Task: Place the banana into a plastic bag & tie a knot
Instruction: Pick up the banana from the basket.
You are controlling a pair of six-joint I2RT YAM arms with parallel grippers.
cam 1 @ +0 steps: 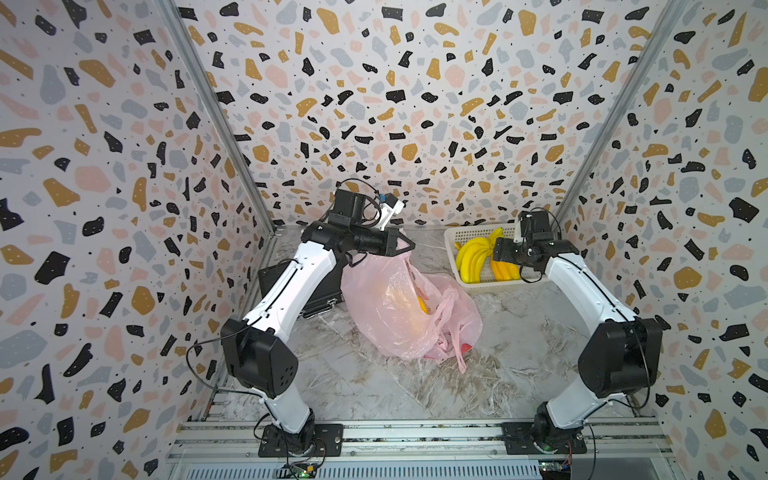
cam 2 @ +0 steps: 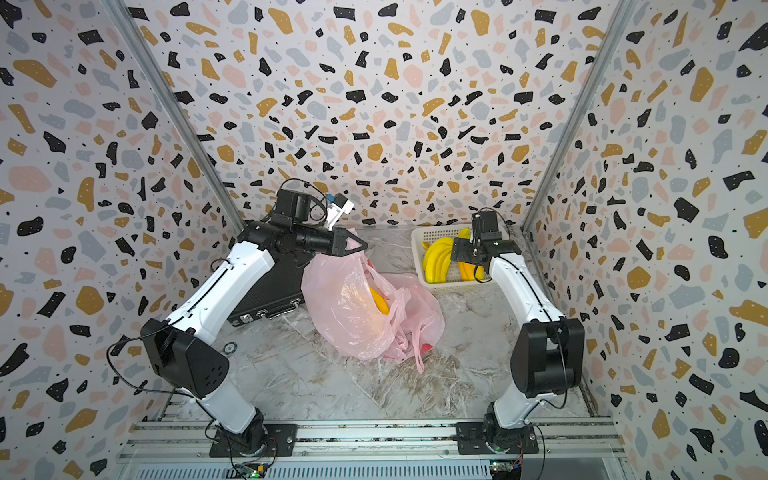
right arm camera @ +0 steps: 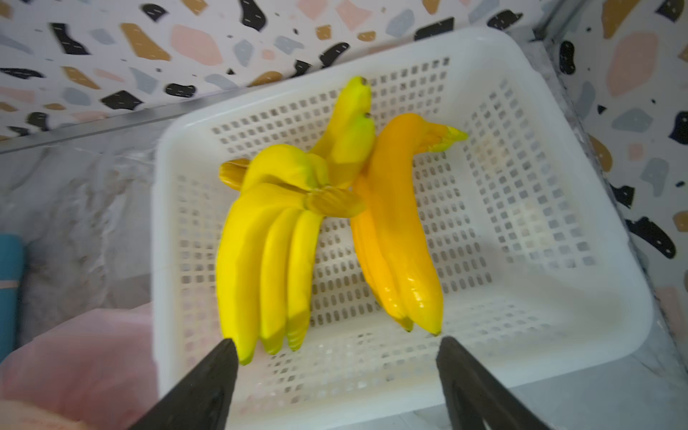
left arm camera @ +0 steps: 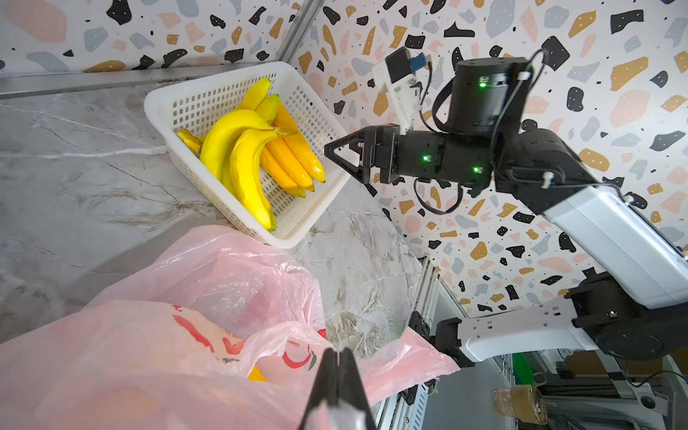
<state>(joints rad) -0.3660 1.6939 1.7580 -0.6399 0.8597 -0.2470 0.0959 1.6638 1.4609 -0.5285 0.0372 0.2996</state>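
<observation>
left arm [cam 1: 291, 286] reaches over the far centre of the worktop [cam 1: 365, 390]. left jaws: closed, pinching a fold of the pink plastic bag [cam 1: 386, 307] at its far edge and holding that edge up off the worktop. The left wrist view shows the two tips pressed together with pink film bunched around them. The rest of the bag slumps on the worktop at centre, mouth open. Its handle loops [cam 1: 457, 353] trail toward the near side, not knotted.

banana [cam 1: 422, 306]: inside the bag, yellow showing through the mouth in both top views. Only a sliver [left arm camera: 256, 374] shows from the left wrist.

right arm [cam 1: 582, 286] reaches to the far right. right jaws: spread wide, nothing between them, pointing down over the white basket [right arm camera: 160, 260], tips clear of the fruit.

The basket sits in the far-right corner, just beside the bag. In it are yellow bananas [right arm camera: 268, 260] on the left and orange bananas [right arm camera: 394, 242] on the right, side by side and touching near the stems.

A black case [cam 2: 270, 291] lies flat on the worktop left of the bag, partly under the left arm. Can't tell whether it touches the bag.
</observation>
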